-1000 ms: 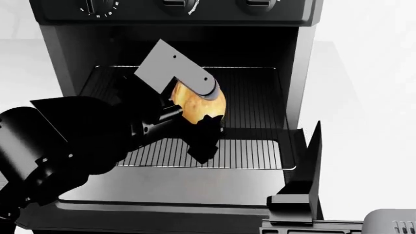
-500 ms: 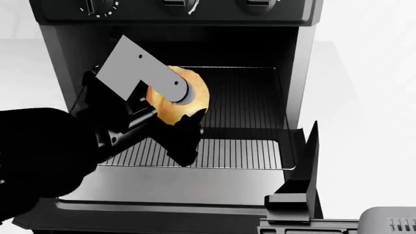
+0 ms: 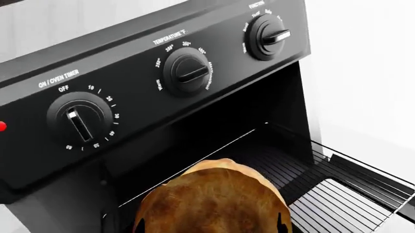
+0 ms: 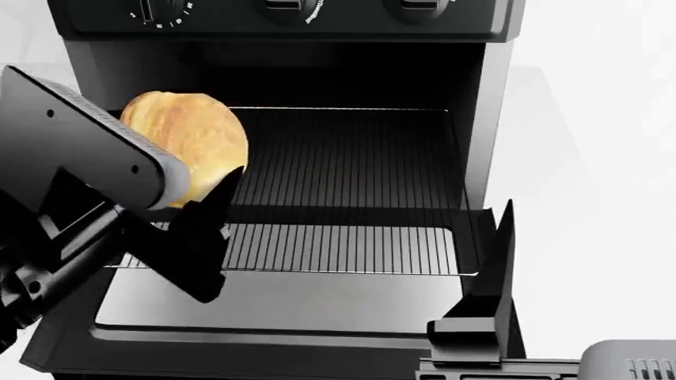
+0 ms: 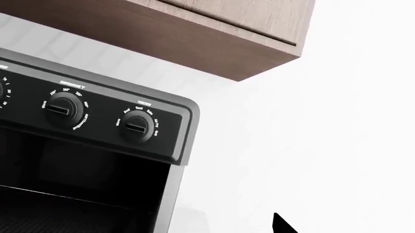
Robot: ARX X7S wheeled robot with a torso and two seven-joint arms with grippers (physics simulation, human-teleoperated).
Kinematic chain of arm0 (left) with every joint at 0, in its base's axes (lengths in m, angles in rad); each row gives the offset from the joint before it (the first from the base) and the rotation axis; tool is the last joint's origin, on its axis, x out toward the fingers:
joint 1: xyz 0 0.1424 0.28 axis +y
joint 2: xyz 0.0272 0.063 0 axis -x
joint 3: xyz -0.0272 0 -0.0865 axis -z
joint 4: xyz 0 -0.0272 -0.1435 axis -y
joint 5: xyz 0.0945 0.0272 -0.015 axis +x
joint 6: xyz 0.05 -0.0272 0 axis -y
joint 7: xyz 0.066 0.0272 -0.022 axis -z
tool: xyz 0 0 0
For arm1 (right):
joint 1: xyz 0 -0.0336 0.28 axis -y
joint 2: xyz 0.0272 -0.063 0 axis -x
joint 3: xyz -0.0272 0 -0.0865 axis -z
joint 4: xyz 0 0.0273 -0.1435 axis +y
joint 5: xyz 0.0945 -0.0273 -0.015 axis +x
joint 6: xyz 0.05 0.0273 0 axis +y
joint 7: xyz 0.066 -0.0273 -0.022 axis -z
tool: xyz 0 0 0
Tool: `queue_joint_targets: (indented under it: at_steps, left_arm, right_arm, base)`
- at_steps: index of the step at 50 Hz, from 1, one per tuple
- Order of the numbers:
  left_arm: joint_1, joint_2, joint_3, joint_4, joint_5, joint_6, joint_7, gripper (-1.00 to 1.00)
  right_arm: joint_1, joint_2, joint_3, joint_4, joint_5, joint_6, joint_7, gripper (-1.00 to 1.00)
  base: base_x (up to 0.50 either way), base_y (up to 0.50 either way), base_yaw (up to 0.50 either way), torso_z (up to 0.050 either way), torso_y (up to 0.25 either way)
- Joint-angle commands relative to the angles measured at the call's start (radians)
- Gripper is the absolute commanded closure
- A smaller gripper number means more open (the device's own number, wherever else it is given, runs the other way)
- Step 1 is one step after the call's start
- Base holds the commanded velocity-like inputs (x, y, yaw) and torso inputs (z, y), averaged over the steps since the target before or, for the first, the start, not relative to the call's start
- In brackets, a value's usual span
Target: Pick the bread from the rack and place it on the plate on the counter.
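Note:
The golden-brown bread (image 4: 190,146) hangs in the air at the left of the oven opening, above the wire rack (image 4: 349,182). My left gripper (image 4: 201,180) is shut on it, a grey finger on one side and a black finger (image 4: 201,237) on the other. In the left wrist view the bread (image 3: 214,204) fills the space between the jaws, with the rack (image 3: 343,204) beyond it. My right gripper (image 4: 496,261) stands by the oven door's right edge, open with nothing in it. In the right wrist view one black fingertip (image 5: 280,224) shows. The plate is out of view, and I cannot make out the counter.
The black oven's door (image 4: 285,305) lies folded down in front of the rack. Control knobs (image 3: 184,73) sit above the opening. The oven's side wall (image 4: 480,127) bounds the rack on the right. A brown wooden cabinet (image 5: 227,34) hangs above the oven.
My left gripper has lifted the bread off the middle of the rack and carried it left and towards me. The right arm has barely moved.

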Motion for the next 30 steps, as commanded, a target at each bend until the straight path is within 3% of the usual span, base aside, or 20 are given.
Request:
queue_joint_targets:
  at_steps: [1,16,30]
  left_arm:
    - [0.03,-0.091,-0.145,0.12,-0.219,-0.041,-0.191,1.0]
    - [0.057,-0.232,-0.233,0.147,-0.326,-0.012,-0.28,1.0]
    - [0.079,-0.292,-0.265,0.103,-0.326,0.012,-0.311,1.0]
  right_arm:
    - [0.0,-0.027,0.027,0.005,-0.022,-0.006,-0.016,-1.0]
    - [-0.008,-0.043,0.024,0.012,-0.028,-0.009,-0.014,-1.0]
    - [-0.006,-0.04,0.024,0.001,-0.029,-0.004,-0.008,-1.0]
  base:
    - [0.0,0.0,0.0,0.0,0.0]
    - [0.0,0.0,0.0,0.0,0.001]
    - [0.0,0.0,0.0,0.0,0.0]
